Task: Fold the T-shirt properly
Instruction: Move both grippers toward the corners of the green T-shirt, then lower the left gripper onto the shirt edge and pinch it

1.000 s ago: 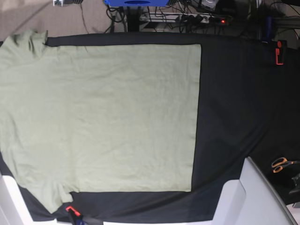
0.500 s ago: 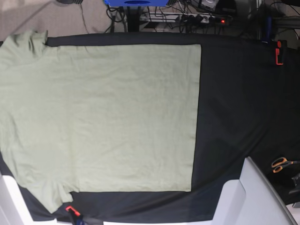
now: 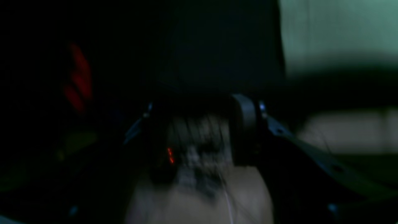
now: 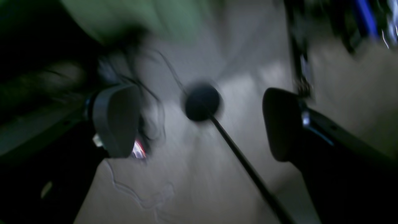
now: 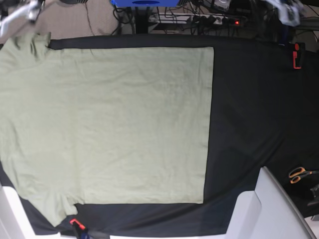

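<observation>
Right tool (image 4: 199,121), seen in its blurred wrist view, stands wide open and empty over pale floor. Left tool (image 3: 199,130) is too dark and blurred to judge. Base view alone shows the T-shirt (image 5: 107,124) spread flat, faintly creased, across the frame's left on the black-clothed worktop (image 5: 259,109), bare cloth at right.
</observation>
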